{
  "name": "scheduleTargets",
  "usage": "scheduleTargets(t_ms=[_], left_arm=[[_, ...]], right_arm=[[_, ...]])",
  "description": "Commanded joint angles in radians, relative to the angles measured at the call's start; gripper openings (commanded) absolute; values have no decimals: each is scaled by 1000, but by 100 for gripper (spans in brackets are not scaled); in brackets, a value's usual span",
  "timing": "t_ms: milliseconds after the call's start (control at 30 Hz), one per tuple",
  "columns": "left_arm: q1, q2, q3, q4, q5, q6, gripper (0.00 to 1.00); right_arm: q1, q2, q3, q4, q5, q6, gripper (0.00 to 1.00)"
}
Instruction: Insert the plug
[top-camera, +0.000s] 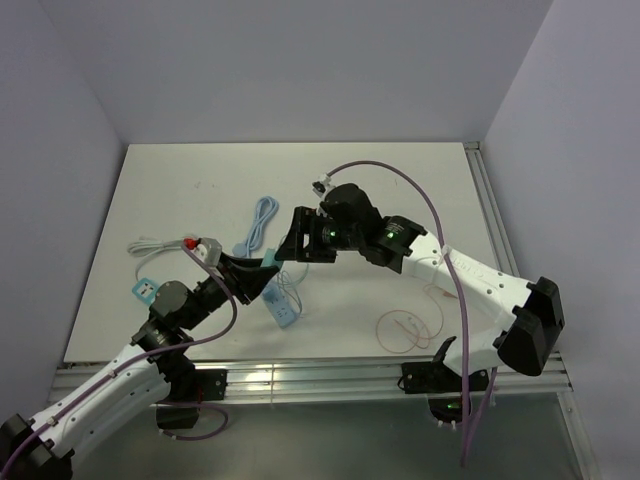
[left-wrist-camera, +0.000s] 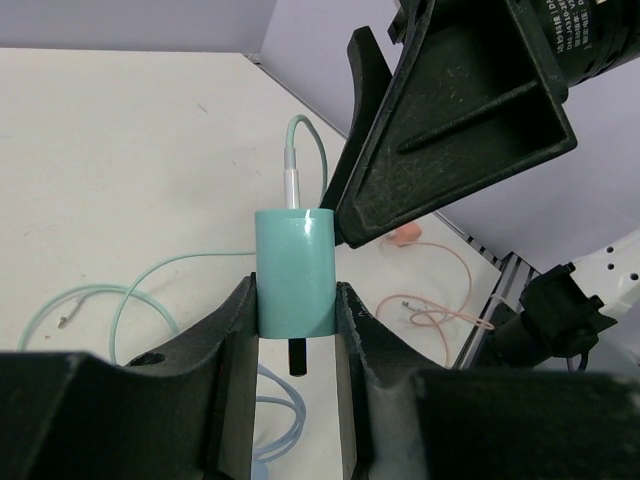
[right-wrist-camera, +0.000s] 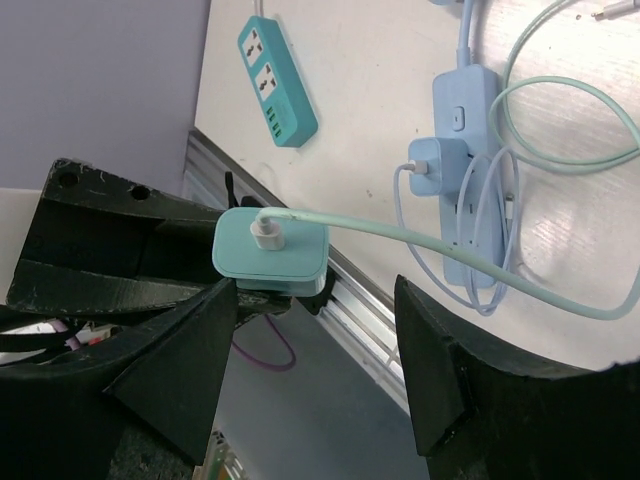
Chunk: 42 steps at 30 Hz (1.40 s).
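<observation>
My left gripper (left-wrist-camera: 295, 318) is shut on a teal charger plug (left-wrist-camera: 294, 262), gripped by its sides, one black prong showing below it. A teal cable (left-wrist-camera: 306, 140) with a white connector runs out of its top. In the top view the left gripper (top-camera: 258, 266) holds the plug (top-camera: 270, 261) above the table's front middle. My right gripper (top-camera: 298, 240) is open right beside it; in the right wrist view its fingers (right-wrist-camera: 180, 370) stand wide apart, one on each side of the plug (right-wrist-camera: 270, 250), not touching it. A blue power strip (right-wrist-camera: 478, 215) lies below.
A blue adapter (right-wrist-camera: 436, 166) with a coiled blue cable sits in the blue strip (top-camera: 282, 301). A teal power strip (top-camera: 145, 290) lies at the front left. A white cable (top-camera: 150, 245), a blue cable (top-camera: 262, 220) and a pink cable (top-camera: 410, 326) lie on the table.
</observation>
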Motion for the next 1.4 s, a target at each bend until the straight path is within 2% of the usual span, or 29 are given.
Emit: scheduleTargets(t_ms=[0,400,567,700,800,833,867,900,967,1000,1033,1100,1133,1200,1233,1367], left_arm=[[-9,-5,34,76,3,33,1],[-15,46,31,94,19,41,1],[-20,58,30,100,19,50,1],[-23,60,33,96,11,51,1],[-23,52,33,86,10,50,1],[-24,46,36,76,0,36,1],[-23,43,42,45,-15,25,4],[-23,38,56,21,-74,10,20],[-23,26,64,-59,-156,-56,38],[-23,3,74,-96,-180,-79,54],[-24,-11,83,-140,-322,-144,59],[-23,-54,114,-322,-448,-229,62],[-23,-66,128,-395,-584,-327,61],[-24,-97,165,-598,-689,-425,58],[-23,-104,174,-634,-723,-479,59],[-23,-94,223,-768,-819,-538,58]], right_arm=[[30,5,57,-5,39,-10,71],[45,75,123,-20,57,-36,69],[45,97,134,-25,56,-45,63],[43,92,126,-17,37,-48,54],[45,80,112,-8,49,-59,31],[45,77,103,0,58,-63,11],[45,75,98,0,65,-74,1],[45,68,95,0,72,-80,0],[45,57,68,11,111,-115,0],[45,39,52,18,133,-125,0],[45,26,14,46,150,-138,0],[48,-15,-29,76,212,-177,0],[57,-27,-64,107,227,-191,0],[71,-41,-90,132,258,-229,0],[79,-44,-106,152,266,-238,0],[173,-38,-113,199,336,-295,0]])
